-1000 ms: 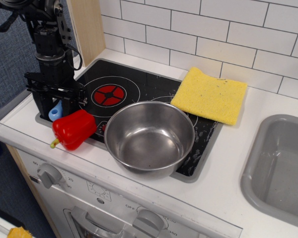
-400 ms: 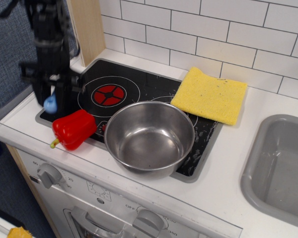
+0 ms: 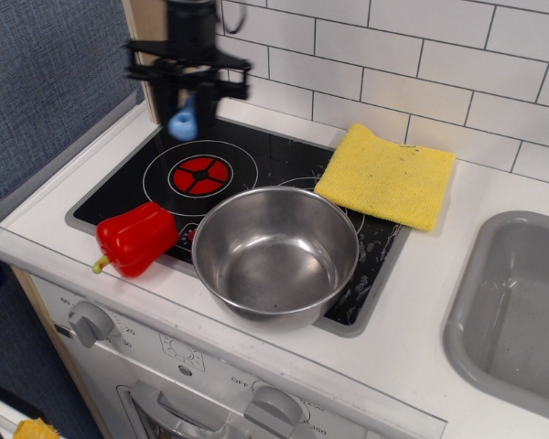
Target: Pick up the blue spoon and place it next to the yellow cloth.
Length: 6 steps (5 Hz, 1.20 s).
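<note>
Overhead, the blue spoon is held clamped in the tool above the hob's back-left corner, well apart from the yellow cloth, with the steel bowl and red pepper seen nearer the front.

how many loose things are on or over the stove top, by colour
blue: 1, the blue spoon, held in the gripper
red: 1, the red pepper
yellow: 1, the yellow cloth
silver: 1, the steel bowl
total: 4
</note>
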Tool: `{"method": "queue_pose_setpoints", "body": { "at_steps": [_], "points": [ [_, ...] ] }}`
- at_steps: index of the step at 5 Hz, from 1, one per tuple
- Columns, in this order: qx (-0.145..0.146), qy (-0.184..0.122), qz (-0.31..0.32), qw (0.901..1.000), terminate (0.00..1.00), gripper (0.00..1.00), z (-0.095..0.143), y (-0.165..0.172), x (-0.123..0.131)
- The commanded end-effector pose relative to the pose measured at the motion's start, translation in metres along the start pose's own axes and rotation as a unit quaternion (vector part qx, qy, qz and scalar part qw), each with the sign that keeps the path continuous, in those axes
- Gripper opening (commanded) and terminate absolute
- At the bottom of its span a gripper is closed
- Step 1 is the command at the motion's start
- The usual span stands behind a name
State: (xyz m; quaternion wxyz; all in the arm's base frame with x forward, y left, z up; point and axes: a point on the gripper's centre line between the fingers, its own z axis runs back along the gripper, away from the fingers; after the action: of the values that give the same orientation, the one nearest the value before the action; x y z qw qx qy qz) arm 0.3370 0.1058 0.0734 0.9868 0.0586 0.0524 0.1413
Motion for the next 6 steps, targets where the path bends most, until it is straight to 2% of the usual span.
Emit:
{"method": "queue_pose_setpoints", "body": {
  "at_steps": [1,3,5,6],
  "points": [
    [0.001,-0.02,-0.029,0.9994,0.0,0.0,0.002,-0.048,0.019],
    [-0.003,-0.015,-0.062,0.998,0.0,0.0,-0.012,-0.073,0.025],
    [-0.009,-0.014,-0.074,0.9971,0.0,0.0,-0.026,-0.076,0.016],
    [-0.013,-0.02,-0.083,0.9963,0.0,1.0,-0.025,-0.078,0.014]
  ]
}}
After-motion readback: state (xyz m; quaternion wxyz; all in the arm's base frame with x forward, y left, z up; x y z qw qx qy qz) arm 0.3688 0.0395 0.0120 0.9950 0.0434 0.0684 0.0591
